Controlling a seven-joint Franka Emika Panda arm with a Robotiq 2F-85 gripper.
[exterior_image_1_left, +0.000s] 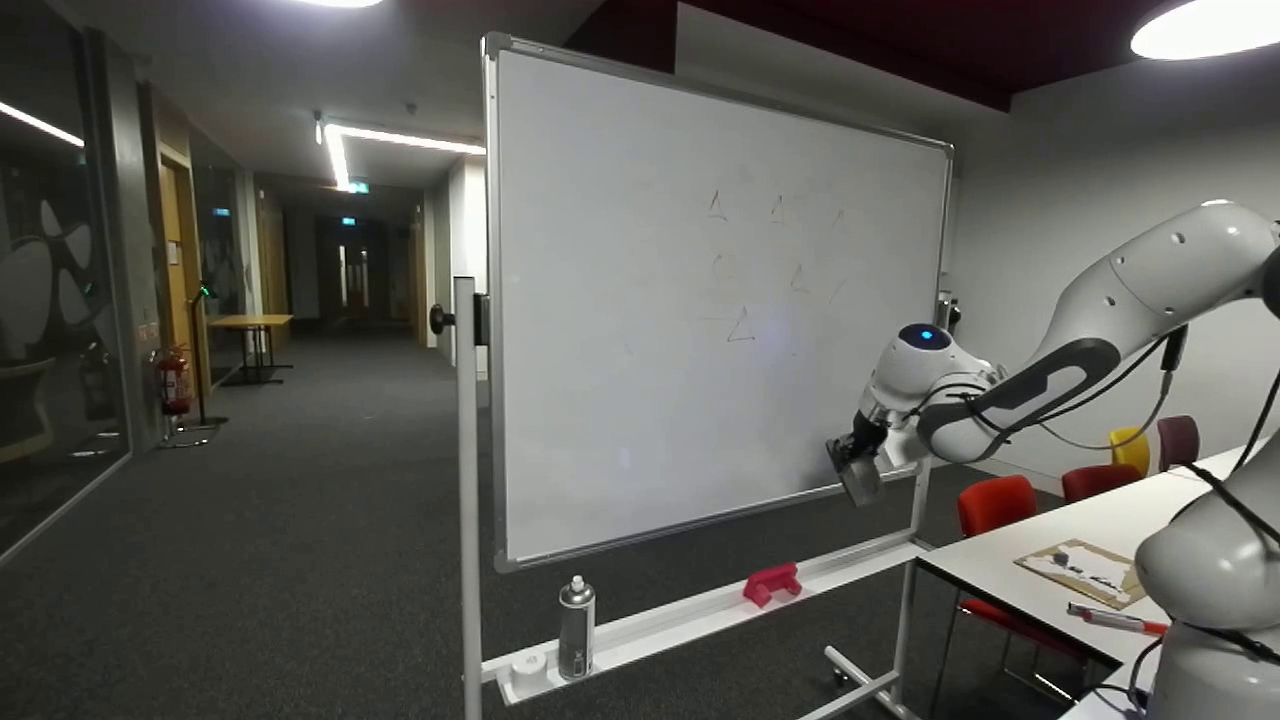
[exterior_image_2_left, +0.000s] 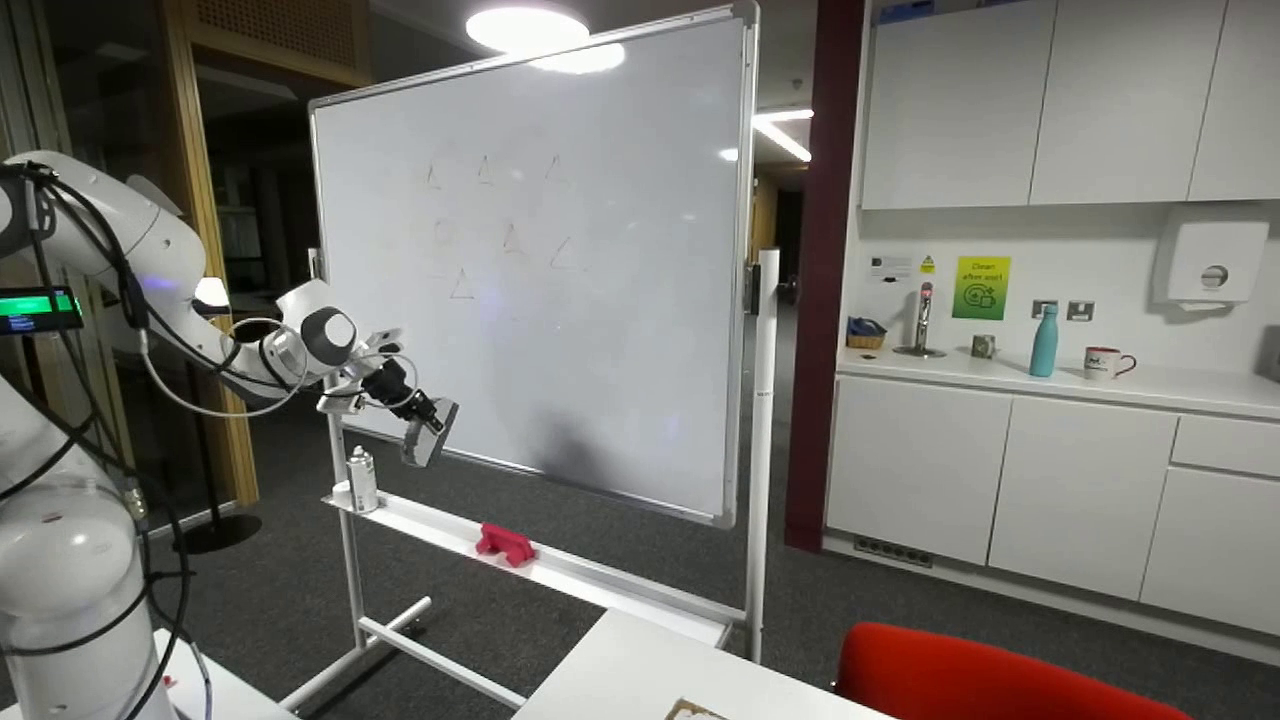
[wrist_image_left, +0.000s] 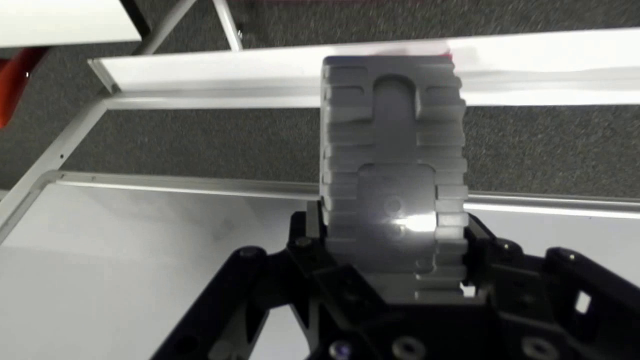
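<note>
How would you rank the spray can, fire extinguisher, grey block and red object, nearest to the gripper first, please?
In an exterior view:
1. Grey block: in the gripper.
2. Red object: on the tray.
3. Spray can: near the tray's end.
4. Fire extinguisher: distant, picture left.

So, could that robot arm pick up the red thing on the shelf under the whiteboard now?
Probably not yet: its gripper is closed on a grey ridged block, which it would likely need to put down first. Otherwise, the way down to the red piece on the shelf looks free.
</note>
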